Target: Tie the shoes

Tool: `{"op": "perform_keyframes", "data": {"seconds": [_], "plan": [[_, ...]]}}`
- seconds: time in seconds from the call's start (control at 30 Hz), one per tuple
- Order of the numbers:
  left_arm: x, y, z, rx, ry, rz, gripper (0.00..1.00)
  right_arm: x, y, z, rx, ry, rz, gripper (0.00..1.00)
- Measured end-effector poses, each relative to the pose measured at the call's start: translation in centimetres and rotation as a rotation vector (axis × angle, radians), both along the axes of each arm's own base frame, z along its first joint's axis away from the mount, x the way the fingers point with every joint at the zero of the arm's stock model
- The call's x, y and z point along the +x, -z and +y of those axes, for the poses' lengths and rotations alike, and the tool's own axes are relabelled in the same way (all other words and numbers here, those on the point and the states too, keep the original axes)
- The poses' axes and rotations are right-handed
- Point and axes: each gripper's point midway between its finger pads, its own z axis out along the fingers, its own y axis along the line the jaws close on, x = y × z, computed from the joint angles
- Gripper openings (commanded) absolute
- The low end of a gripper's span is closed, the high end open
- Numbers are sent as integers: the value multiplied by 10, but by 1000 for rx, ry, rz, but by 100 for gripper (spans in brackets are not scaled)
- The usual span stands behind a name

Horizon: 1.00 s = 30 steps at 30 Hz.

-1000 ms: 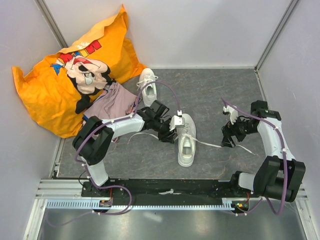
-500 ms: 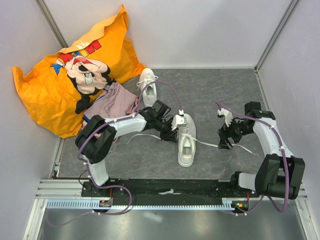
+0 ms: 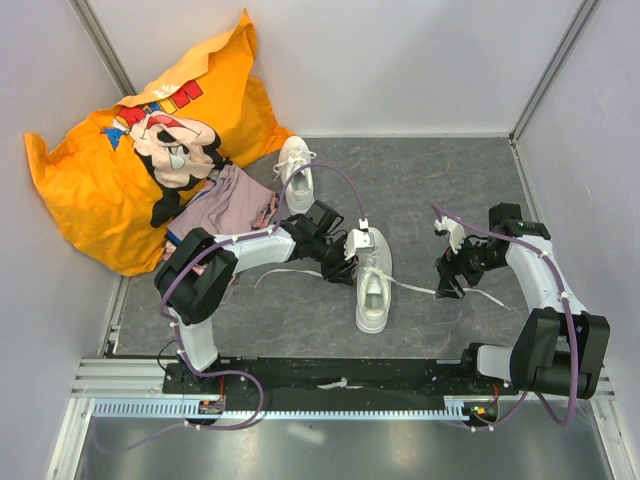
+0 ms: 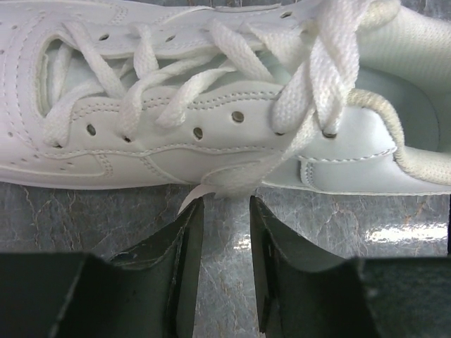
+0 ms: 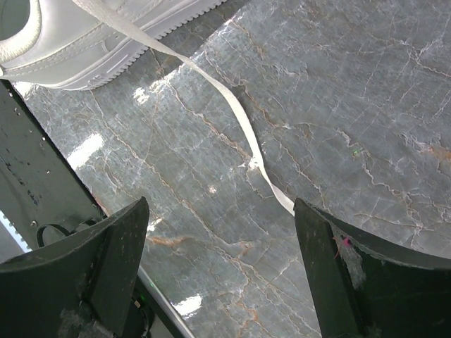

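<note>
Left gripper (image 4: 225,203) is sitting barely parted, holding nothing, tips right at a flat woven lace (image 4: 215,186) dangling off the smooth, stitched white sneaker (image 4: 176,144) lying on the glossy grey marbled mat (image 4: 91,218). Right gripper (image 5: 222,205) is gaping wide, empty, over the other lace (image 5: 239,120) trailing across it.

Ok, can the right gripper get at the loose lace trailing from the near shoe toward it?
Likely yes: the right gripper hangs open directly above that lace, which lies flat on the bare mat, with nothing between them.
</note>
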Motion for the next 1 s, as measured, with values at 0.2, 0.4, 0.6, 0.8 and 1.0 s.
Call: {"op": "perform_keyframes", "data": {"seconds": [0.2,0.4,0.6,0.8,1.0], "plan": [[-1,1,4,5,-4,-12,40,-1,1,0,1,-1,6,92],[-5,-1,15,-14,-1,-6,41,-2,3,0,2,-8,14,93],[8,-8,15,-63,1,-36,41,-4,5,0,4,-14,29,93],[12,-16,6,-101,31,-56,41,-6,7,0,5,-14,44,93],[12,-13,0,-119,57,-34,39,-6,9,0,4,-14,56,93]]}}
